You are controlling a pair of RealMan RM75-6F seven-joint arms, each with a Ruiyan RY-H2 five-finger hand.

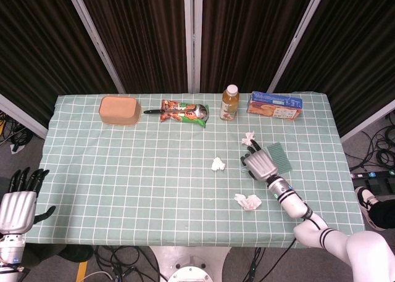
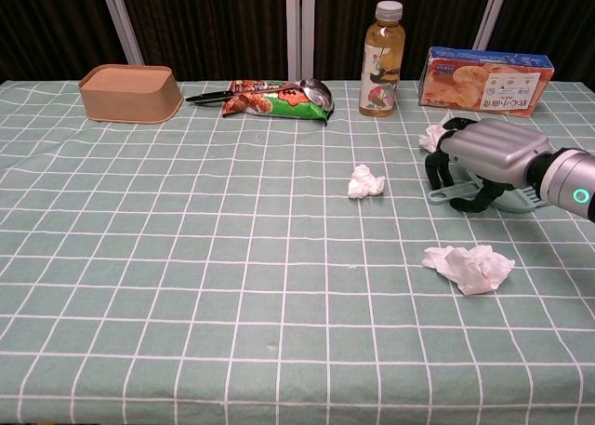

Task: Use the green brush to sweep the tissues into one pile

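Observation:
The green brush (image 1: 281, 156) (image 2: 444, 196) lies flat on the checked tablecloth at the right. My right hand (image 1: 259, 163) (image 2: 488, 152) is lowered over its handle, fingers curved down on the far side and thumb on the near side, a gap still showing between them. One crumpled tissue (image 1: 218, 164) (image 2: 366, 180) sits left of that hand, a second tissue (image 1: 248, 201) (image 2: 469, 265) lies nearer me, and a third tissue (image 1: 248, 136) (image 2: 430, 137) is just behind the fingers. My left hand (image 1: 16, 208) hangs off the table's left front corner, fingers apart, holding nothing.
Along the far edge stand a tan bowl (image 1: 119, 110), a snack packet (image 1: 183, 113) with a spoon on it, a drink bottle (image 1: 229, 103) and a biscuit box (image 1: 274, 105). The table's right edge (image 1: 345, 171) is close to the brush.

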